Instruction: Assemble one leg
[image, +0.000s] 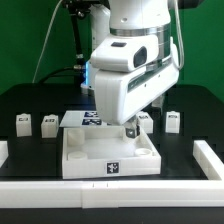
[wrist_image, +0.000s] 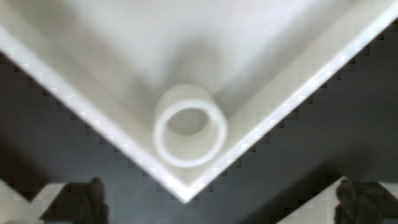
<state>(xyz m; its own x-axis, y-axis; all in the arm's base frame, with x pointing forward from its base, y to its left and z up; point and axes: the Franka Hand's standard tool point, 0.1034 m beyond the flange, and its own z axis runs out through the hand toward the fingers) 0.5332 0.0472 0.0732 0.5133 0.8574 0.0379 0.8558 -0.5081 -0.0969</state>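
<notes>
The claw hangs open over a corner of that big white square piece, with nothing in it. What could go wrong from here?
1. The gripper sits low over the white square piece, right by its corner socket. If it goes lower, a fingertip might nudge the piece askew.
2. A leg stands close beside the gripper, so a sideways move could topple it.

A smooth, matt white plastic tray (image: 85, 168) and leg (image: 173, 121) rest on a matt black desk (image: 30, 100); the arm's white shell (image: 130, 85) looks glossy.
</notes>
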